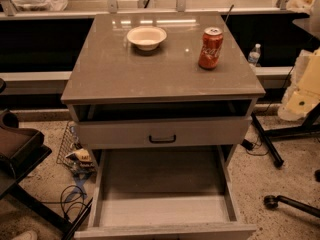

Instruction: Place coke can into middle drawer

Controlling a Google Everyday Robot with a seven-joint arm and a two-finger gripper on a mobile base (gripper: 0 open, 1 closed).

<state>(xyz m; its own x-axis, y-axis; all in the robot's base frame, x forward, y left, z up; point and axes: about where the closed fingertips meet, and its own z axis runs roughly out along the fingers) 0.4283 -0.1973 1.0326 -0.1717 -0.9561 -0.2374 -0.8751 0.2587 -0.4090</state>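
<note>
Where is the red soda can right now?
In the camera view, the small red aluminium coke can stands upright on the right of the grey cabinet top, right of the round white bowl. The gripper is partly in view.

1 coke can [210, 48] nr right edge of worktop [125, 71], 1 white bowl [146, 37] nr back edge, prob. 1 water bottle [254, 54] past right edge, 2 drawers: middle drawer [162, 211], handled drawer front [162, 131], gripper partly in shot

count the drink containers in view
2: the coke can upright on the cabinet top, right of the white bowl; a water bottle beyond the cabinet's right edge. More may be hidden. The hand is partly in view.
</note>
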